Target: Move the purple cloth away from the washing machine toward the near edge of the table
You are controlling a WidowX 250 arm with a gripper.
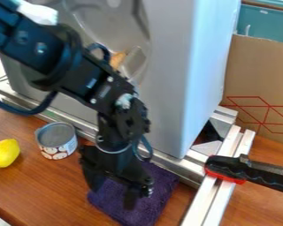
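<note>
"So, which step seems to be in hand?"

"Positioning, as far as can be judged: the black gripper (113, 195) is held low over the purple cloth (162, 182), which is spread on the counter (34, 190)."

"Is anything clamped?"

"Nothing is seen clamped. The jaws are parted, and cloth is seen between them; whether it is touched by the tips cannot be told."

"What is called for by the next move?"

"If the cloth is to be gripped, a small, straight lowering and a gentle pinch would be needed, so that a fold is caught and the counter is not scraped."

"And the edges?"

"Behind the cloth, the way is bounded by the metal rail (162, 160) and the tall grey box (167, 88), so little backward swing can be allowed. To one side, another rail (212, 201) is crossed by the black and red clamp (229, 170). Toward the other side, the open can (56, 140) is stood near the gripper, with the lemon (4, 153) beyond it. More room is offered toward the near edge."
</note>
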